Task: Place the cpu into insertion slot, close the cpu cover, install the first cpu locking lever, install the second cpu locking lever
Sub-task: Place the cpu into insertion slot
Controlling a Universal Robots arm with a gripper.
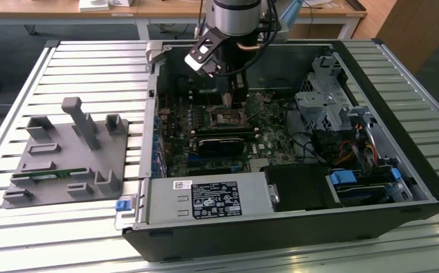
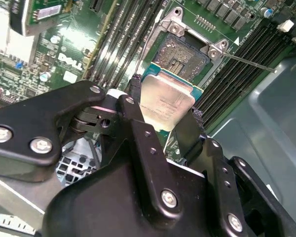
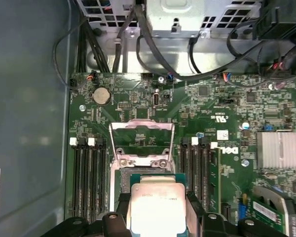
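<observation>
Our gripper point(image 2: 164, 109) clamps the cpu point(image 2: 167, 96) by two opposite edges; we see it held just above the slot point(image 2: 180, 57), with the cover point(image 3: 142, 123) swung up.

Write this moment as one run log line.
gripper: shut on cpu | cpu: held, not yet in insertion slot | cpu cover: open

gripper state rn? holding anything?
Gripper: shut on the cpu, fingers clamping its two opposite edges, chip not yet seated in the insertion slot.
</observation>
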